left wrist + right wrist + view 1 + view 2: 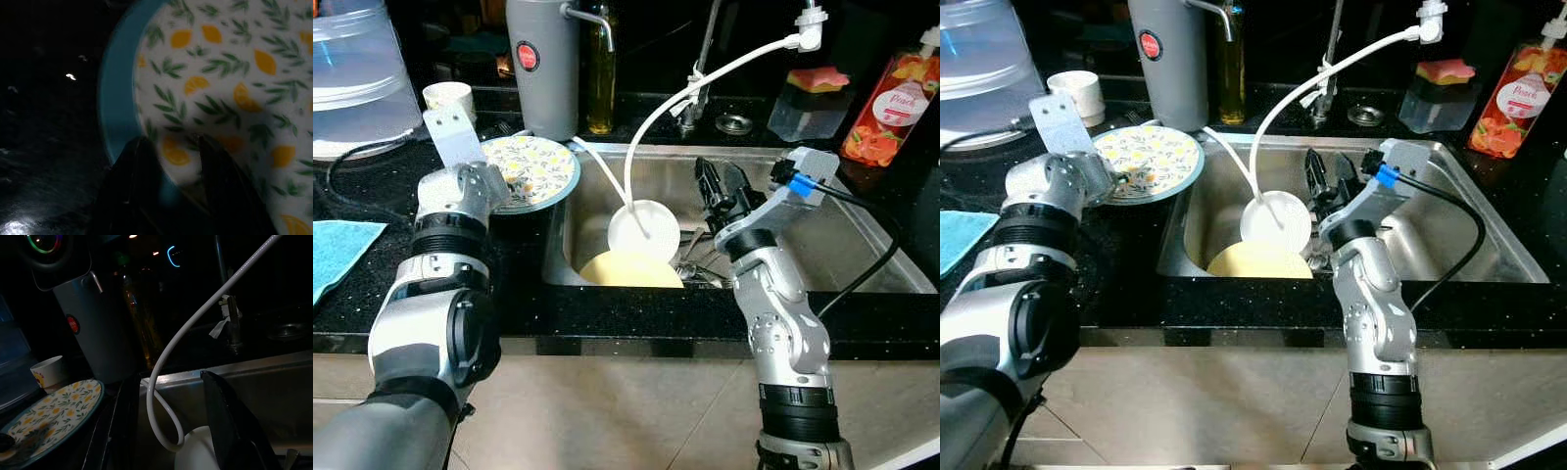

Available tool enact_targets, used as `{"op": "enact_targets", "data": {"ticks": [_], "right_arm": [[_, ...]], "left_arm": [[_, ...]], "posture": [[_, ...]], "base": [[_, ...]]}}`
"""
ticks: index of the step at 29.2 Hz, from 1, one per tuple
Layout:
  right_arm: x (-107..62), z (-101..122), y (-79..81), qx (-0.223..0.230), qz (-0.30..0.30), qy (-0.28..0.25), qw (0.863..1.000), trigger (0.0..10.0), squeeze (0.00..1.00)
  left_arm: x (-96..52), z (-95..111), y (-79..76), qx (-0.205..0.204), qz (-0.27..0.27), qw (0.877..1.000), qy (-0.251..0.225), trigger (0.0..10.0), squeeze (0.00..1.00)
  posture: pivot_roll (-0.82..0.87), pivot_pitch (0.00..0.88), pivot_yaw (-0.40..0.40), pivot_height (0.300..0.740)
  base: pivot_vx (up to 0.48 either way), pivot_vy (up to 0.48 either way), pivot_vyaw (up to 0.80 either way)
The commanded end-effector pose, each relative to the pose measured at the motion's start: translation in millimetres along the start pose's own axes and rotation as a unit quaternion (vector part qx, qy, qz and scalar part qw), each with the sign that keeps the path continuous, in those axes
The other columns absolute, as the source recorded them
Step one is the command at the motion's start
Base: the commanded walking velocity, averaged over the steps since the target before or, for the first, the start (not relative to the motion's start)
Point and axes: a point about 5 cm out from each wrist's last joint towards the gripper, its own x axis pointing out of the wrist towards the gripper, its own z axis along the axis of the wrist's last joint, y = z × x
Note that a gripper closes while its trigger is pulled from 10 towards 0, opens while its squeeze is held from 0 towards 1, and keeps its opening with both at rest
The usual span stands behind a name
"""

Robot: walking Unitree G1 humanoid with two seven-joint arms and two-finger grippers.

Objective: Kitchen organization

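I have the left gripper (171, 147) at the plate (533, 168), which sits on the black counter (372, 196) at the sink's (862, 235) nine o'clock, its edge overhanging the basin a little; in the left wrist view the two fingers (139, 161) straddle the blue rim, one outside and one on the lemon pattern, slightly parted around it; I cannot tell whether they press it yet.

The right gripper (166, 421) hangs over the sink with its fingers spread and nothing between them; below it lie a white bowl (644, 230) and a yellow plate (628, 269), with the white hose (705, 83) curling down onto the bowl.

My judgement is that the step is getting a firm hold on the plate; to do it well I want the rim seated deep between the fingers before closing, since a shallow pinch on a glazed edge will likely slip and tip the plate toward the basin; then I lift slowly and keep it level.

The cup (448, 98) stands at the plate's ten o'clock and the grey canister (543, 69) at its twelve, both near; I plan any swing away from them, and I keep the right arm out of the hose.
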Motion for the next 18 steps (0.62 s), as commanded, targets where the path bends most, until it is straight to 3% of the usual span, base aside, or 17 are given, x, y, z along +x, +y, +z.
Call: {"op": "enact_targets", "data": {"ticks": [1, 6, 12, 18], "right_arm": [[-1.1, 1, -2.2, 0.001, -0.005, -0.004, 1.0, 10.0, 0.0], [-1.0, 2, -2.6, 0.0, -0.004, -0.004, 1.0, 10.0, 0.0], [-0.9, 2, -2.1, 0.0, -0.002, -0.002, 1.0, 10.0, 0.0], [-1.1, 2, -2.2, 0.0, -0.002, -0.001, 1.0, 10.0, 0.0]], "left_arm": [[0.2, -5, -4.1, -0.014, -0.009, 0.999, 0.027, 10.0, 0.0], [2.5, -12, -3.8, -0.048, -0.023, 0.995, 0.085, 10.0, 0.0], [-2.2, -4, -15.7, -0.049, -0.082, 0.992, 0.081, 10.0, 0.0], [-1.4, -3, -15.8, -0.042, -0.079, 0.993, 0.074, 10.0, 0.0]], "posture": [[0.35, 0.0, 0.011, 0.74], [0.35, 0.0, 0.004, 0.74], [0.35, 0.0, -0.001, 0.74], [0.35, 0.0, -0.001, 0.74]], "base": [[0.0, 0.0, 0.0], [0.0, 0.0, 0.0], [0.0, 0.0, 0.0], [0.0, 0.0, 0.0]]}}
